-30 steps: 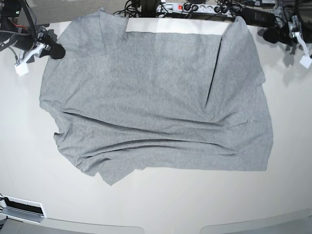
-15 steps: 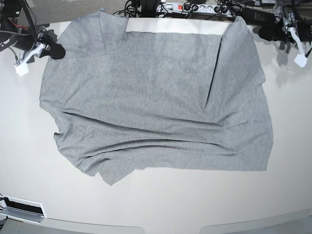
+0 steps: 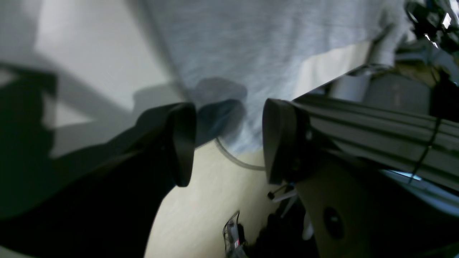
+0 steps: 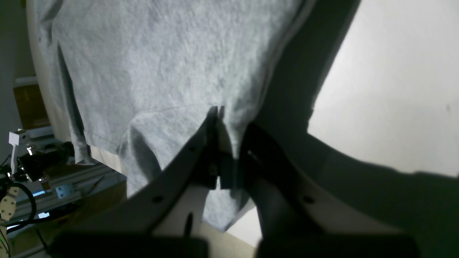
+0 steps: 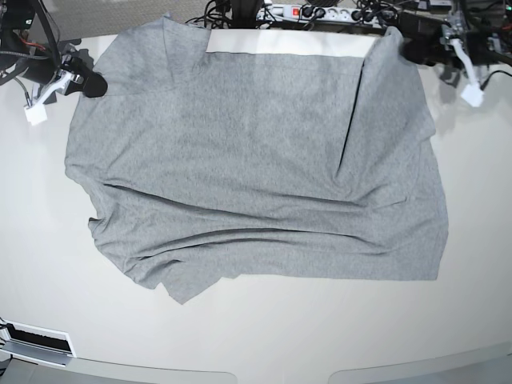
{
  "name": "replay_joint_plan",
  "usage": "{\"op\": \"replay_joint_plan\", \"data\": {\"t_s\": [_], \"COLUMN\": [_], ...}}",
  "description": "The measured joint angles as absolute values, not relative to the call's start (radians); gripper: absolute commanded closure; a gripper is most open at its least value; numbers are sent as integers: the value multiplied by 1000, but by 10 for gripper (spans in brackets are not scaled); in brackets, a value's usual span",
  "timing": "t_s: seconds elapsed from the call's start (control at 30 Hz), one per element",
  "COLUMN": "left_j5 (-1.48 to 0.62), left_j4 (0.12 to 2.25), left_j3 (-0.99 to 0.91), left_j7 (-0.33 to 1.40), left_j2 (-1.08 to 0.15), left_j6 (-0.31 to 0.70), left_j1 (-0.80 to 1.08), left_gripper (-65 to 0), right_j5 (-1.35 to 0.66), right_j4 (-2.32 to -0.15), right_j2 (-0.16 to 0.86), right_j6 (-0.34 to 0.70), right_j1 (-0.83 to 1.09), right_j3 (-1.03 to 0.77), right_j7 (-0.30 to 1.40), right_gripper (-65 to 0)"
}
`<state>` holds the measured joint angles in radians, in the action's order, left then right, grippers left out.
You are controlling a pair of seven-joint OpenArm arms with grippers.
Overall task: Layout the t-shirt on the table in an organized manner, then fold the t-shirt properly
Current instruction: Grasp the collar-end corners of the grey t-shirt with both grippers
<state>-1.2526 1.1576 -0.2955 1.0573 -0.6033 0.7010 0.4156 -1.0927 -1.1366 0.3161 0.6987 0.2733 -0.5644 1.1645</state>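
The grey t-shirt [image 5: 256,168] lies spread across the off-white table [image 5: 264,336] with long creases and plain fabric showing. My right gripper [image 5: 90,83] is at its far left edge, shut on a pinch of the cloth. In the right wrist view the closed fingers [image 4: 215,118] hold a raised fold of the t-shirt [image 4: 161,53]. My left gripper [image 5: 410,50] hovers open by the far right corner. In the left wrist view its fingers [image 3: 183,143] stand wide apart above the t-shirt's hem [image 3: 269,53], with nothing between them.
A power strip and cables [image 5: 312,12] run along the table's far edge. An aluminium frame rail [image 3: 376,125] sits beside the left gripper. A strip of bare table [image 5: 288,44] shows behind the shirt's far edge. A small black-and-white device [image 5: 36,342] lies at the near left corner.
The left gripper has moved leftward along the far edge, closer to the shirt's far right corner. The right gripper and the shirt have stayed still.
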Motion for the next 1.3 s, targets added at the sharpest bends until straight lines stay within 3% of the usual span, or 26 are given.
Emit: {"op": "replay_joint_plan", "data": {"t_s": [0.3,0.33,0.43,0.67,0.93,1.03,1.3], "left_j5": [-1217,-1206,-1149,-1201,-1469,-1474,-1491], "left_j4": [1163,1163,1163,1155,1171,1176,1223], "left_j3": [-200,-199,-194,-265,-393,-395,-394], "left_j7": [982,979,987,1114,1298,1375,1395], "left_j2": [-553,-541,-528,-583,-647,-669,-762], "left_j6": [721,720,715,692,693,693,693], "left_j1": [396,387,357,293,286,283,284], "left_gripper": [-298,-251,0,0,0,0,0], "right_j5": [-1093,-1093,-1093,-1092,-1088,-1084,-1102], "right_j4": [-1137,-1137,-1137,-1141,-1294,-1331,-1348], "right_j2": [316,316,316,348,358,358,406], "right_j6": [699,699,699,696,696,696,700], "right_j1": [274,274,273,274,279,280,285], "right_j3": [-564,-564,-564,-564,-559,-559,-558], "right_j7": [1168,1168,1168,1196,1243,1243,1258], "right_gripper": [0,0,0,0,0,0,0]}}
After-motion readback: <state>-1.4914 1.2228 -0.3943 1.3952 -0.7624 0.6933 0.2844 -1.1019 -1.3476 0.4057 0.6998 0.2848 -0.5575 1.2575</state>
